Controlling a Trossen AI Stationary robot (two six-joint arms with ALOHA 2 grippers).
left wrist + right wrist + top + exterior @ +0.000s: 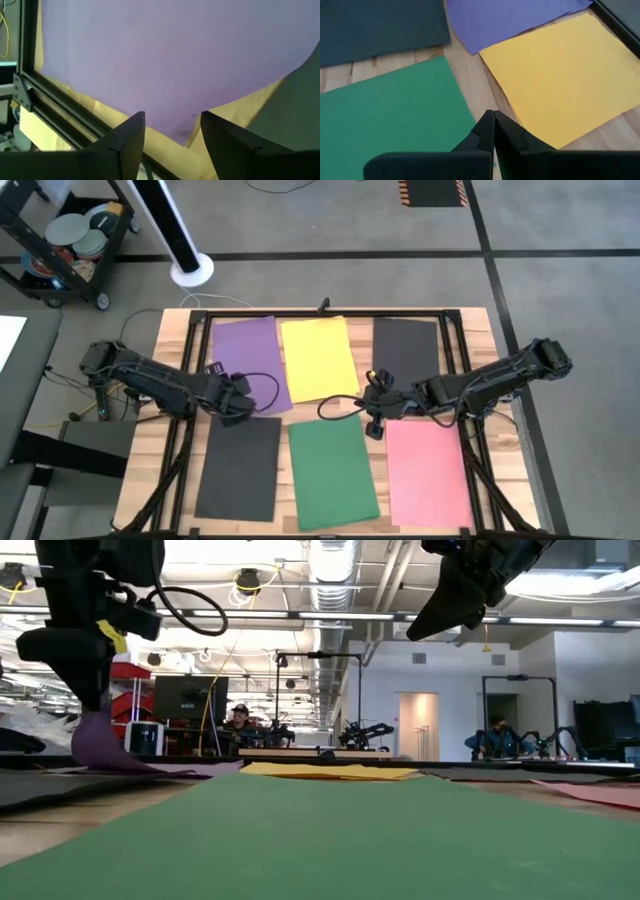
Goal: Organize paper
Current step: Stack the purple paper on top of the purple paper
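Six sheets lie on the wooden table: purple (250, 360), yellow (318, 358) and black (405, 345) in the far row, black (240, 465), green (332, 475) and pink (427, 470) in the near row. My left gripper (238, 408) is at the purple sheet's near left corner, fingers apart (173, 117). That corner (98, 745) rises off the table up to the gripper. My right gripper (374, 428) is shut and empty (493, 114), above bare wood between the yellow sheet (560, 75) and the green sheet (385, 110). My left gripper's fingers (132, 135) stand on either side of the purple sheet's raised near edge (184, 131), coming from the table's near left. A gap shows between them. I cannot tell whether either finger touches the paper. The rest of the sheet lies on the table.
A black metal frame (320, 313) runs around the table top and down its sides. A cart with dishes (70, 245) and a white post base (190, 270) stand beyond the far left corner. People sit in the room behind (238, 720).
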